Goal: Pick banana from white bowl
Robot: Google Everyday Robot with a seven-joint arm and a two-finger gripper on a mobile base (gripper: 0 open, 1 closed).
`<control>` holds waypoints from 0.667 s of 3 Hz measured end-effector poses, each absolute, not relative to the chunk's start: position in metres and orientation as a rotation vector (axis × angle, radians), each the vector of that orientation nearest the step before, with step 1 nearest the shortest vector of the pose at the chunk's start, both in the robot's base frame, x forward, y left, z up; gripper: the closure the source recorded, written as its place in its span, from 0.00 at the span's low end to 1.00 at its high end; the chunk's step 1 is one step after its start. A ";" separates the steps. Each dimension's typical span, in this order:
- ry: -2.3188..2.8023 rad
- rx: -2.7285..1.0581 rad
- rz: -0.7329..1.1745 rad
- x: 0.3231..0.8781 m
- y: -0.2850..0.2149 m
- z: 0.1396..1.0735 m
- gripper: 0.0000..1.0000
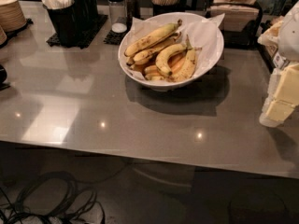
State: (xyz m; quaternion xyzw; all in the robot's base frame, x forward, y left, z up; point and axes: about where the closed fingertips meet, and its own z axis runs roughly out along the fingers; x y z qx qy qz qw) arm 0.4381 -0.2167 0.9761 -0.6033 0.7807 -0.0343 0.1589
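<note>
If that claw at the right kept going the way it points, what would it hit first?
The claw, at the right edge, seems to point down, so it would probably meet the tabletop first, right of the white bowl; depth is unclear.

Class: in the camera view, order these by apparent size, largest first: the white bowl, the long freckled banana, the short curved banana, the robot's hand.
1. white bowl
2. hand, at the right edge, cut off and nearer the camera, so its rank is unsure
3. freckled banana
4. short curved banana
</note>
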 end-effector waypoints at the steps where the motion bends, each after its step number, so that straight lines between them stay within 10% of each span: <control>1: 2.227 -1.727 -0.099 0.439 -0.216 0.977 0.00; 2: 2.143 -1.810 -0.097 0.469 -0.206 0.974 0.00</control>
